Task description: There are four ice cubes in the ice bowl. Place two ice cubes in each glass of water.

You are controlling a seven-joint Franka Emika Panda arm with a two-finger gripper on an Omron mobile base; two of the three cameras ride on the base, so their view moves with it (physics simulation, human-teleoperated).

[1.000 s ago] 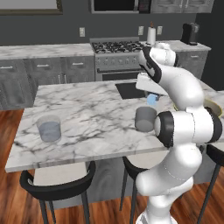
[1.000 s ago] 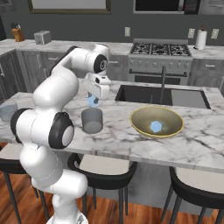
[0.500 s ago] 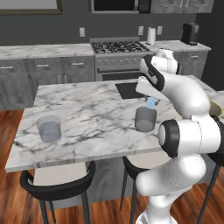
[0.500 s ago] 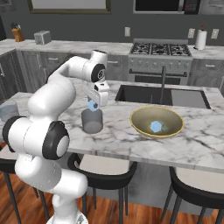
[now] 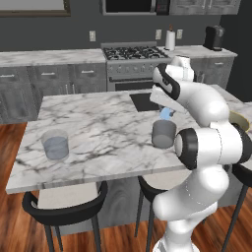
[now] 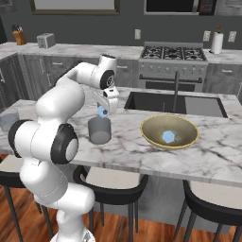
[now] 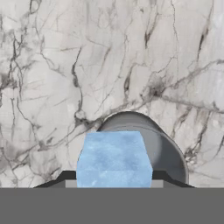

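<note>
My gripper (image 6: 103, 112) is shut on a pale-blue ice cube (image 6: 101, 112) and hangs just above the rim of a glass of water (image 6: 99, 130) near the island's front edge. From the left base view the ice cube (image 5: 166, 114) sits right over this glass (image 5: 163, 134). In the hand view the ice cube (image 7: 113, 159) fills the space between the fingers, with the glass (image 7: 164, 151) straight beneath it. The other glass (image 5: 55, 145) stands far to the left. Right of the gripper, the tan ice bowl (image 6: 186, 128) holds one blue ice cube (image 6: 168, 137).
A dark sink (image 6: 156, 101) with a tall faucet (image 6: 176, 90) lies behind the bowl. Black stools (image 6: 111, 182) stand under the island's front edge. The marble top (image 5: 103, 123) between the two glasses is bare. A stove (image 5: 134, 51) is along the back wall.
The hand has come down a little with the ice cube, closer to the glass. The arm's elbow has shifted only slightly. Glasses and bowl have stayed put.
</note>
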